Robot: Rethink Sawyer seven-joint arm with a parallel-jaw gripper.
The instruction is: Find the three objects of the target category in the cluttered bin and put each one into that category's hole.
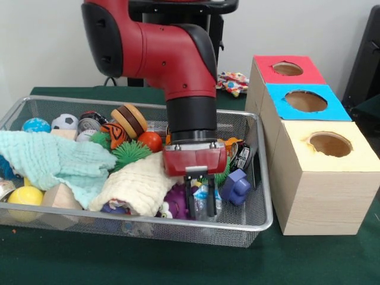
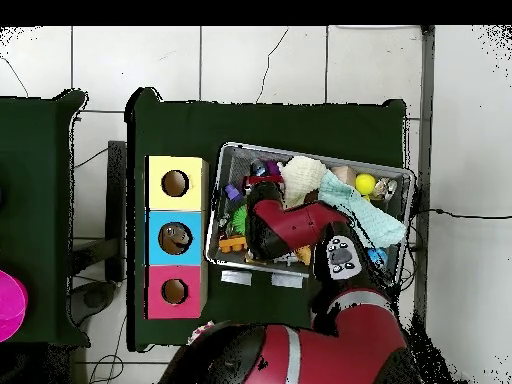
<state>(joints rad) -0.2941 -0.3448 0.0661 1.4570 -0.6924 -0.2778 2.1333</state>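
Note:
The wire mesh bin [image 1: 265, 178] lies on the green table, full of toys and cloths; it also shows in the overhead view [image 2: 396, 170]. My gripper [image 1: 200, 200] reaches down into the bin's front right part. Its fingers [image 1: 190, 199] stand on either side of a small clear bluish plastic bottle [image 1: 206, 199] and are partly open. No other clear bottle shows. The blue-topped box's round hole [image 1: 306, 101] is to the right of the bin, between the red and yellow boxes; in the overhead view the hole [image 2: 176, 237] is left of the bin.
The red-topped box's hole [image 1: 287, 68] and the yellow-topped box's hole [image 1: 330, 143] flank the blue one. The bin holds a mint cloth [image 1: 53, 160], a cream cloth [image 1: 139, 181], a green spiky ball [image 1: 130, 153], a burger toy [image 1: 130, 120], a purple block [image 1: 236, 185] and a yellow ball [image 1: 25, 196].

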